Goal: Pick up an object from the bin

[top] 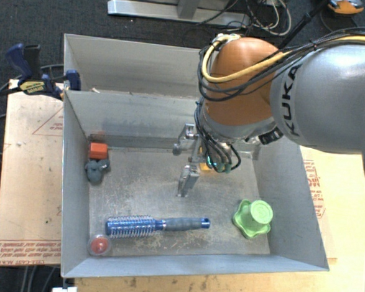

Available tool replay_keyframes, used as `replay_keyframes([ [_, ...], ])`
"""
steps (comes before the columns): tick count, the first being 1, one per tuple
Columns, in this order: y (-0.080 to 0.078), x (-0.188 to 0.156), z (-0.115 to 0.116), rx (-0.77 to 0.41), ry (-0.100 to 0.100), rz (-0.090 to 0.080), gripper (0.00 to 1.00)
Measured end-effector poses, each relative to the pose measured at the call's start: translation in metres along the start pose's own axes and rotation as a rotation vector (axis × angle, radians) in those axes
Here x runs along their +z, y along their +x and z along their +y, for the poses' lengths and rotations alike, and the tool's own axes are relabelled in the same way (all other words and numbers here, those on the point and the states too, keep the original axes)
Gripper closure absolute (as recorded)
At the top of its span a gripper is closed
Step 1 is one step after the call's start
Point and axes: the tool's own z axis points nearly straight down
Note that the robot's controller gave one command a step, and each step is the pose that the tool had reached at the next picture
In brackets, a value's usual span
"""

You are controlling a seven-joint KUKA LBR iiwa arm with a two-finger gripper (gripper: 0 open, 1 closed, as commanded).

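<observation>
My gripper [185, 182] hangs low over the middle of the bin floor, beneath the arm's orange dome, with a partly hidden yellow-orange object under it. A blue hairbrush [155, 226] lies lengthwise a short way in front of it, bristles to the left and handle to the right. To the gripper's front right sits a green lobed cup-like thing [253, 218]. Neither touches the gripper.
By the left wall an orange block [98, 150] sits just behind a small grey lump [96, 171]. A little red ball [99, 245] rests in the front left corner, next to the brush head. The arm covers the bin's back right.
</observation>
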Motion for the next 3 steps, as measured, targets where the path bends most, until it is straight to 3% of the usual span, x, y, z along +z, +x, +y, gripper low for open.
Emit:
replay_keyframes([
  [1, 0.068, 0.049, -0.040, -0.067, 0.002, 0.004, 0.00],
  [2, 0.062, 0.127, -0.039, -0.213, 0.000, -0.002, 0.00],
  [3, 0.061, 0.124, -0.039, -0.212, 0.000, -0.006, 1.00],
])
